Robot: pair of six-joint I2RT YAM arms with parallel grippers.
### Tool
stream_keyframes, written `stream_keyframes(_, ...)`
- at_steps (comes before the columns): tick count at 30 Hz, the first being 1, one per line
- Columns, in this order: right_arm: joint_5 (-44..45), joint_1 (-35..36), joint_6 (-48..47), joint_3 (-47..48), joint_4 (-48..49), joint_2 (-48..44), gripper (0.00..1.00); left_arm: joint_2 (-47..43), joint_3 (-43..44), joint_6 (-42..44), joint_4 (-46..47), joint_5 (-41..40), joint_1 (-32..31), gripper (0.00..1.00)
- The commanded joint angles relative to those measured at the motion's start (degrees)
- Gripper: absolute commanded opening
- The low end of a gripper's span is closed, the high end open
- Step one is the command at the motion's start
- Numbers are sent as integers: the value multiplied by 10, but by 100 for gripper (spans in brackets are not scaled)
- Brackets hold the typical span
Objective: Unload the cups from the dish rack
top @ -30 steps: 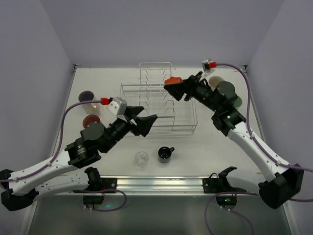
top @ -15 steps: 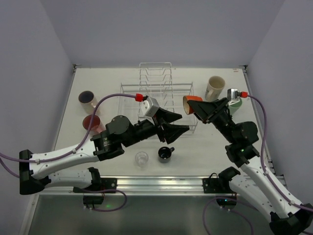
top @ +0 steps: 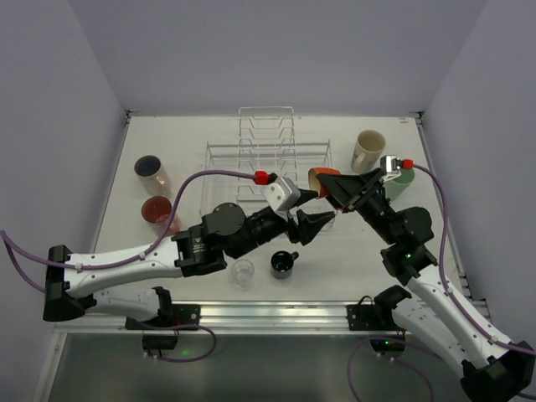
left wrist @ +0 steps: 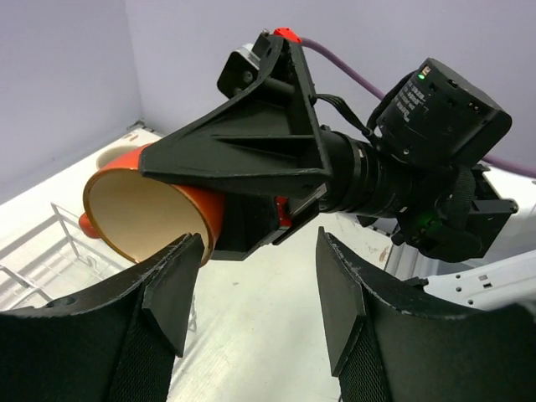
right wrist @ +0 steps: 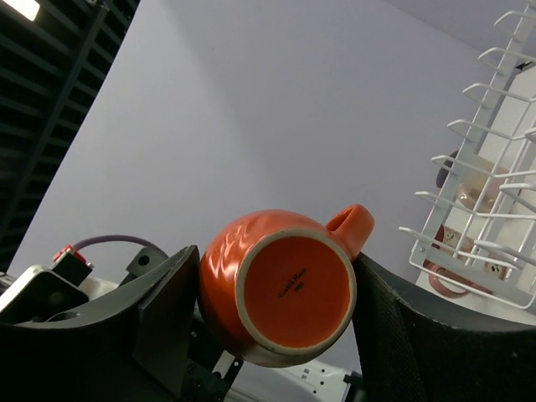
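Orange-red mug clamped sideways in right gripper, aloft at right end of dish rack. Left gripper spread wide, empty, at mug mouth. Likely handover: rim best gripped firmly before right release.

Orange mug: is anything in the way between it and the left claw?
No, nothing visible. The right claw holds the orange mug in the air, its open mouth facing the open left claw, with only empty space between them.

Overhead camera looks down on table; close wrist cameras share orange mug
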Motion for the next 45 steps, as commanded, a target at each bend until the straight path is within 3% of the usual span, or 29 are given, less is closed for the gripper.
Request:
stream_keyframes(1,-4,0,15,0,45,-10,24,0,31,67,18,-69,-24,63)
stream_keyframes(11,-32,0,30,-8,86,-4,24,43,48,152,19,-142,-28,62)
stream_keyframes(17,-64,-1,38,-4,101,9,24,60,50,174,51,-117,-28,60)
stream_keyframes(20,-72,-1,49,-13,114,12,24,64,51,179,62,-97,-28,47)
stream_keyframes(24,-82,0,54,-16,117,17,24,67,54,183,69,-93,-28,40)
stream_keyframes(30,-82,-1,57,-23,118,15,25,68,53,185,79,-98,-28,7)
stream_keyframes(31,-81,-1,57,-24,117,14,34,67,54,185,79,-100,-28,0)
stream_keyframes(34,-69,-1,54,-30,102,2,63,61,53,185,73,-112,-28,0)
stream_keyframes(35,-66,0,50,-30,94,-7,78,58,53,186,71,-116,-28,0)
stream_keyframes(38,-48,-1,13,-20,32,-22,99,46,59,191,58,-130,-28,0)
stream_keyframes(45,79,-1,-93,18,-153,-89,99,-7,104,154,-22,-92,-28,0)
